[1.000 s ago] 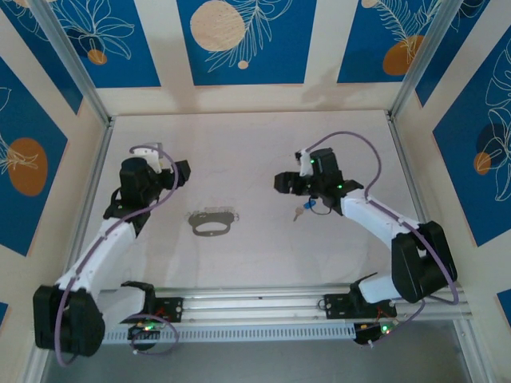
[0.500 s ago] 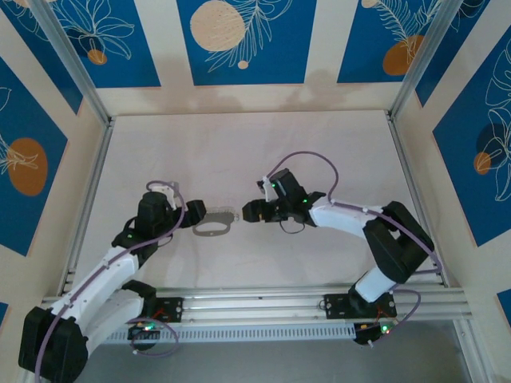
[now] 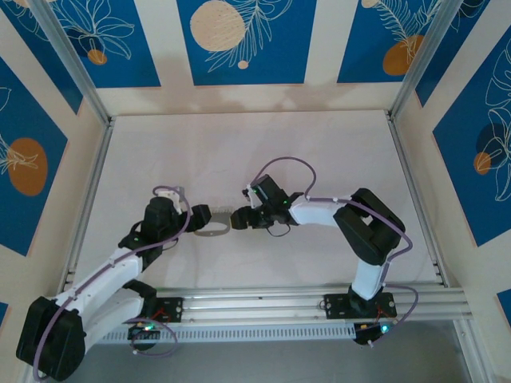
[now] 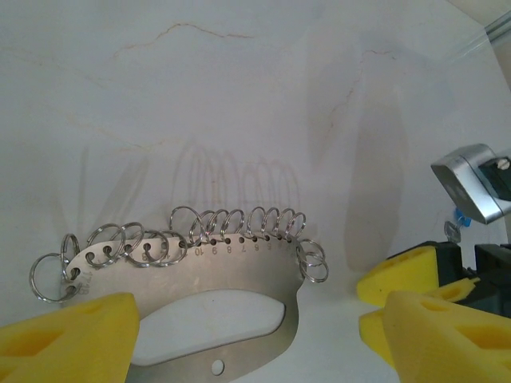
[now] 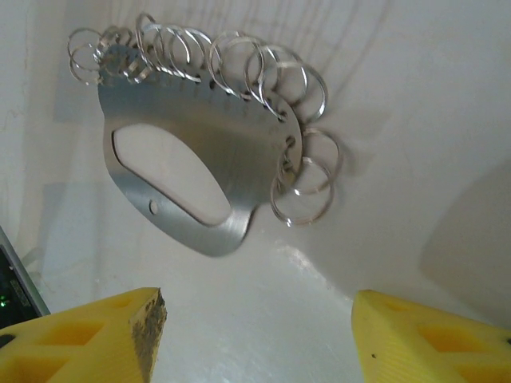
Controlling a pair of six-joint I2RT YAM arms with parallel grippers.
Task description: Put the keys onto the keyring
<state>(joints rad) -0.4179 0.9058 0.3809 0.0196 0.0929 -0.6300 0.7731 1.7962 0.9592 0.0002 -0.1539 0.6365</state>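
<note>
steel catches the eye first: the keyring (image 4: 215,319), a flat brushed-metal oval plate with a long cut-out and a row of small wire split rings (image 4: 239,223) along one curved edge, lies flat on the pale worktop (image 4: 239,80) between the two arms. its long axis runs left to right across the worktop. the ringed edge points away from the arm bases, i'd guess to leave the rings free for threading. the left end effector (image 3: 201,215) stands wide, its yellow foam pads (image 4: 64,339) either side of the plate's near edge and gripping nothing, seemingly ready to steady it. the right end effector (image 3: 238,218) hovers at the plate's other end, also spread apart and empty. just beyond it, a tiny blue-and-silver speck looks like the small silver key with the blue plastic head (image 4: 456,217), down on the worktop. it is too small to tell which way it points.
</note>
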